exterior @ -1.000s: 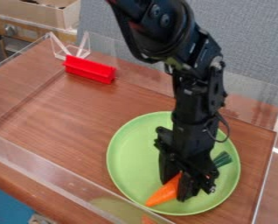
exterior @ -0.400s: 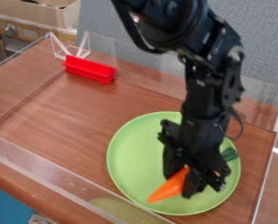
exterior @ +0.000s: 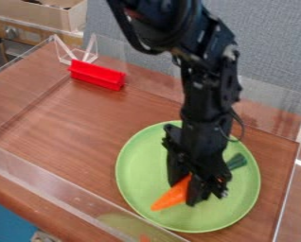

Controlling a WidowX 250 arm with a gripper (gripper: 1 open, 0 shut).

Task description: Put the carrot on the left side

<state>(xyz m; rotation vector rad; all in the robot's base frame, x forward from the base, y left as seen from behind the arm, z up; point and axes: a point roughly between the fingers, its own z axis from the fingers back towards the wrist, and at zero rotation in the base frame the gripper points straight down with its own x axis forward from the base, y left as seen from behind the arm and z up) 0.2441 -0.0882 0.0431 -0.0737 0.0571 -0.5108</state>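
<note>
The orange carrot [exterior: 172, 198] lies over the near part of the round light-green plate [exterior: 138, 168], its tip pointing to the lower left. My gripper [exterior: 195, 189] points straight down and is shut on the carrot's thick end. A dark green stub [exterior: 238, 163] shows just right of the fingers. The left side [exterior: 64, 118] of the reddish-brown tabletop lies far to the left of the gripper.
A red rectangular block [exterior: 97, 76] sits at the back left of the table. Clear acrylic walls [exterior: 40, 175] border the tabletop on all sides. The black arm [exterior: 198, 66] rises above the plate.
The gripper with the carrot has shifted slightly to the left over the plate, and the arm above it has leaned left.
</note>
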